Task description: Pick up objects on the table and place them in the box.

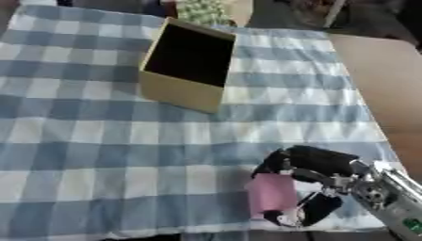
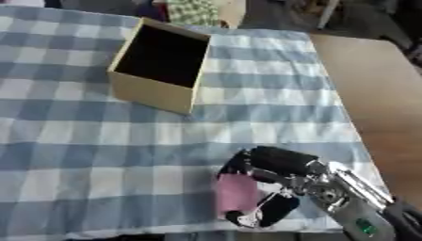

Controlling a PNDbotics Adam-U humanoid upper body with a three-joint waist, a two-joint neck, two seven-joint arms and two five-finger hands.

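Note:
A pink boxy object (image 1: 273,195) sits near the table's front edge, right of centre. My right hand (image 1: 309,164) comes in from the lower right, its black fingers curled over the top of the pink object and the thumb (image 1: 320,208) against its lower right side. The open tan cardboard box (image 1: 186,64) stands farther back, left of centre, and its inside looks dark. My left hand shows in neither view.
A blue and white checked cloth (image 1: 99,141) covers the table. Bare brown tabletop (image 2: 371,89) lies to the right of the cloth. Something with a green pattern (image 1: 202,12) sits behind the box at the far edge.

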